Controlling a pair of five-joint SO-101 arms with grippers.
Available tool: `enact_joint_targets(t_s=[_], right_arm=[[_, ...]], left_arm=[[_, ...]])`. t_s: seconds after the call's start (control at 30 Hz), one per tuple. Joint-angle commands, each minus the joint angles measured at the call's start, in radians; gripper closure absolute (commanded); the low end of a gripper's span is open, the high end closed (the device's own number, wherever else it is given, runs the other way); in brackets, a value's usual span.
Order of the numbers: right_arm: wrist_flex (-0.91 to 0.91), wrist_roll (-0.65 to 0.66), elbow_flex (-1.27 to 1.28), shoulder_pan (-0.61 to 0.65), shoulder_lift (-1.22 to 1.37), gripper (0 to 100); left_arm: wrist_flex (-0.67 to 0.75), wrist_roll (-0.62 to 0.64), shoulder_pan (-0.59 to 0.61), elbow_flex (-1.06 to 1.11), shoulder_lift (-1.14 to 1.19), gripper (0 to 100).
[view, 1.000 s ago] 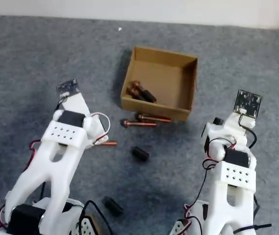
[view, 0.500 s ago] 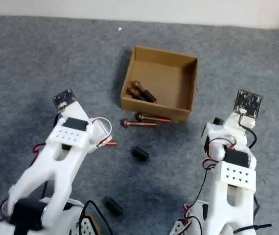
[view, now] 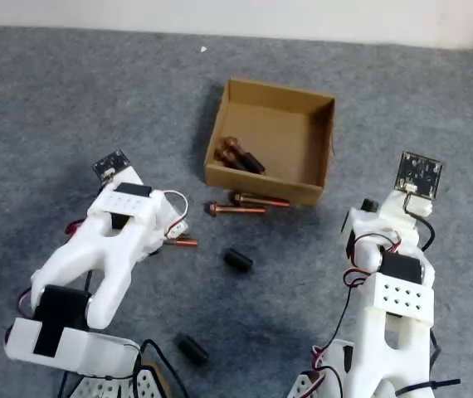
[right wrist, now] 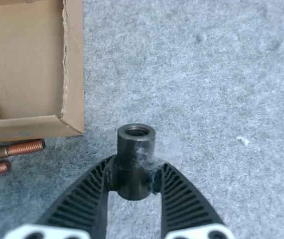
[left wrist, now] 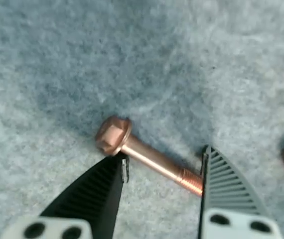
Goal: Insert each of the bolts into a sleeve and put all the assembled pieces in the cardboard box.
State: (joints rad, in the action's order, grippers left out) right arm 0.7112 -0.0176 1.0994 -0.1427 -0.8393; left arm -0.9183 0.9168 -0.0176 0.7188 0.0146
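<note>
- Your left hand (left wrist: pixel 164 167) sits low over the grey desk (view: pixel 54 99), at about 8 o'clock from the cardboard box. Its jaws are spread wide and grip nothing.
- A copper bolt (left wrist: pixel 147 157) lies flat on the desk between those jaws. One fingertip (left wrist: pixel 123 169) is just beside the shank under the hex head, and the other is at the threaded end. In the high view, the bolt's threaded end (view: pixel 185 242) pokes out at the arm's 3 o'clock side.
- A loose black sleeve (view: pixel 192 349) lies on the desk at 6 o'clock from that bolt, well apart from it.
- A second loose sleeve (view: pixel 238 260) lies at 6 o'clock from the box, near the two bolts.
- Those two bolts (view: pixel 249 205) lie side by side, just beside the box's near wall, heads toward 9 o'clock.
- The cardboard box (view: pixel 261 178) stands open at centre, with assembled pieces (view: pixel 236 155) in its 8 o'clock corner.
- Your right hand (right wrist: pixel 134 174) is at 4 o'clock from the box, closed on a dark held sleeve (right wrist: pixel 136 144). The sleeve's open bore faces the wrist camera.
</note>
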Motion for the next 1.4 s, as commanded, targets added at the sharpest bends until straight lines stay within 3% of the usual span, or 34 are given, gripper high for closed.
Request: enact_joint_targets(t_s=[0.0, 0.23, 0.4, 0.57, 0.7, 0.87, 1.1, 1.37], right_arm=[[-0.027, 0.014, -0.004, -0.008, -0.035, 99.1], [-0.027, 0.015, -0.004, -0.008, -0.035, 99.1], [-0.027, 0.015, -0.004, -0.008, -0.035, 99.1], [-0.022, 0.018, -0.004, 0.015, -0.035, 99.2], [0.042, 0.018, -0.010, 0.018, -0.036, 99.2], [0.110, 0.018, -0.007, 0.028, -0.140, 99.2], [0.139, 0.020, 0.065, 0.160, -0.415, 99.2], [0.136, 0.138, 0.182, 0.367, -0.590, 99.2]], left_arm=[[0.002, 0.031, 0.065, -0.042, 0.005, 77], [0.006, 0.037, 0.099, -0.042, 0.005, 77], [0.006, 0.032, 0.101, -0.042, 0.005, 98], [-0.002, 0.031, 0.094, -0.041, -0.033, 100], [-0.060, 0.009, 0.097, -0.024, -0.186, 100], [-0.028, -0.020, 0.076, 0.107, -0.460, 100], [0.112, -0.189, 0.008, 0.292, -0.835, 100], [0.120, -0.313, -0.079, 0.325, -1.115, 100]])
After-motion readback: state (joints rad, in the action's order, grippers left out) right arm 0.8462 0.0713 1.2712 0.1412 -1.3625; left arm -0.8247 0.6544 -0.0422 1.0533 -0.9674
